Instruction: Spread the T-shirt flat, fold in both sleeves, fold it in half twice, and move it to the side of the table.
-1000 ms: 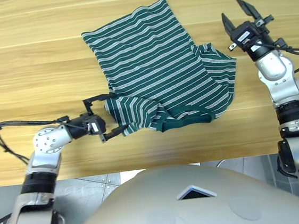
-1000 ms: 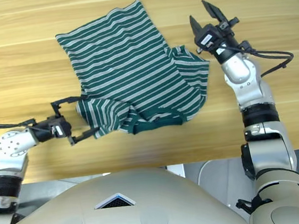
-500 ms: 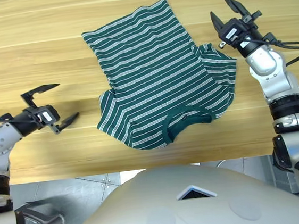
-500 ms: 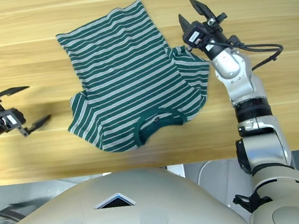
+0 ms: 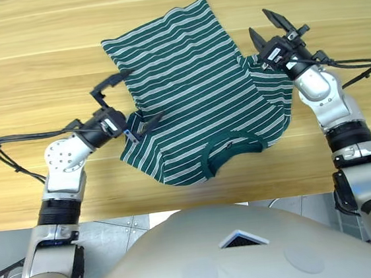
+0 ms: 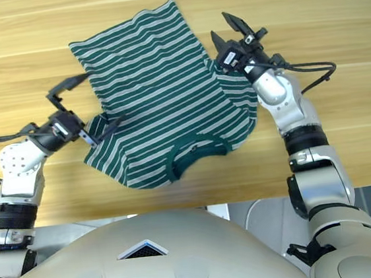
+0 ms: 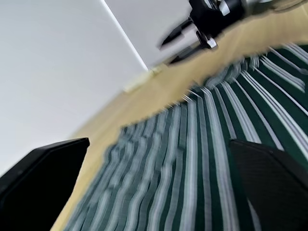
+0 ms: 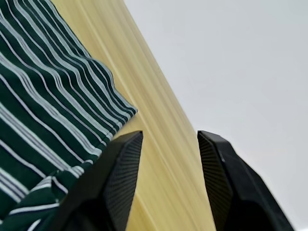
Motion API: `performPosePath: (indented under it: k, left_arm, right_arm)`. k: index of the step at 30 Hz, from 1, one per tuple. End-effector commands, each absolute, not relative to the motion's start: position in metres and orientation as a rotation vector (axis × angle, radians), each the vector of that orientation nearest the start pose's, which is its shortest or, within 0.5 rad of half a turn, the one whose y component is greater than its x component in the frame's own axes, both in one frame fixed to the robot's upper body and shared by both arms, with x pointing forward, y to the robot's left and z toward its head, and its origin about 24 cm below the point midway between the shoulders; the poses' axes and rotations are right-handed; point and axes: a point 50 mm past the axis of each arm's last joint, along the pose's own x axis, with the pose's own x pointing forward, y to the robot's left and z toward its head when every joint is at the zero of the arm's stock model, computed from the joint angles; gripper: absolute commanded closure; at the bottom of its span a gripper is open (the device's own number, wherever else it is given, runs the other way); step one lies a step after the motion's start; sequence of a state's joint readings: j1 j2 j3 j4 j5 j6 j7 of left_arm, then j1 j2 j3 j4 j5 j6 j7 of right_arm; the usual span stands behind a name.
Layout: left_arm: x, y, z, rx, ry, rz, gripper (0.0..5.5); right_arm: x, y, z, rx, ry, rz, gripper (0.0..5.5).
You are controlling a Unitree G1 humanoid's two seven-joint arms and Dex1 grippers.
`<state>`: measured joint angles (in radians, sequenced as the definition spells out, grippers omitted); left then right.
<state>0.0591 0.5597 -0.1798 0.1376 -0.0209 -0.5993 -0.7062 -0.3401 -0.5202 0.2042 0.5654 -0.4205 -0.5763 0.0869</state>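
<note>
Left eye view: green white-striped T-shirt [image 5: 186, 79] lies about mid-worktop on the wooden worktop [image 5: 31, 55], mostly spread but not flat. Collar [image 5: 233, 148] is at the 6 o'clock end, nearest the robot. Hem [image 5: 153, 21] is at the 12 o'clock end, skewed toward 11. Left-side sleeve [image 5: 141, 158] fans out at 7 o'clock. Right-side sleeve [image 5: 274, 90] at 3 o'clock is rumpled, with a fold ridge where it meets the body.

Left pincer [image 5: 146, 93] sits at the shirt's 9 o'clock edge, spread wide, gripping nothing. One finger [image 5: 110, 82] runs over bare wood and reaches the cloth edge. The other lies over the stripes just above the left-side sleeve. Whether either touches the cloth: cannot tell. Left wrist view: the two dark fingers [image 7: 43, 166] are far apart at the frame corners, with striped cloth between them and nothing pinched. The other arm's pincer is farther off across the shirt.

Right pincer [image 5: 259, 21] is at the shirt's 2 o'clock, by the far corner of the right-side sleeve, tips pointing to 11 o'clock. It is partly open and holds nothing. Right wrist view: two ribbed fingers [image 8: 120, 173] have bare wood in the gap, and the shirt's striped edge is just beside one of them.

The pincers are well apart, with the shirt body between them.
</note>
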Motion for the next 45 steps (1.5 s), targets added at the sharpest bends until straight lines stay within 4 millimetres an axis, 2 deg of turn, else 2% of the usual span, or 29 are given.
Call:
performPosePath:
  k: [1, 2, 4, 7, 10, 14, 20, 23, 27, 31, 35, 39, 45]
  left_arm:
    - [0.216, 0.163, 0.019, 0.705, -0.050, -1.053, 0.11]
    - [0.212, 0.162, 0.013, 0.747, -0.023, -1.086, 0.11]
    - [0.204, 0.172, 0.006, 0.838, 0.041, -1.139, 0.11]
    - [0.192, 0.204, 0.008, 0.946, 0.121, -1.177, 0.11]
    - [0.188, 0.226, 0.013, 1.008, 0.176, -1.212, 0.11]
    - [0.201, 0.248, 0.018, 1.082, 0.222, -1.192, 0.11]
    - [0.239, 0.279, 0.027, 1.237, 0.228, -0.990, 0.11]
    - [0.242, 0.285, 0.025, 1.266, 0.222, -0.953, 0.11]
    - [0.241, 0.279, 0.029, 1.220, 0.128, -0.928, 0.11]
    - [0.235, 0.251, 0.051, 0.980, -0.109, -0.893, 0.11]
    - [0.233, 0.241, 0.075, 0.835, -0.274, -0.795, 0.69]
    - [0.223, 0.230, 0.096, 0.677, -0.423, -0.681, 1.40]
    - [0.212, 0.187, 0.074, 0.444, -0.411, -0.777, 2.29]
  right_arm:
    - [0.306, -0.191, 0.057, -0.958, -0.262, 0.460, 3.37]
    - [0.307, -0.190, 0.058, -0.959, -0.268, 0.460, 3.37]
    - [0.309, -0.190, 0.061, -0.964, -0.275, 0.456, 3.37]
    - [0.309, -0.190, 0.061, -0.966, -0.274, 0.453, 3.37]
    - [0.310, -0.188, 0.060, -0.965, -0.268, 0.460, 3.37]
    - [0.310, -0.182, 0.058, -0.972, -0.268, 0.493, 3.37]
    - [0.304, -0.170, 0.050, -0.960, -0.265, 0.544, 3.37]
    - [0.304, -0.167, 0.050, -0.957, -0.270, 0.560, 3.37]
    - [0.306, -0.164, 0.052, -0.958, -0.280, 0.565, 3.37]
    - [0.305, -0.157, 0.051, -0.947, -0.293, 0.586, 3.37]
    - [0.297, -0.147, 0.046, -0.934, -0.299, 0.634, 3.37]
    - [0.268, -0.136, 0.016, -1.088, -0.277, 0.784, 3.37]
    - [0.234, -0.131, -0.008, -1.090, -0.228, 0.863, 3.37]
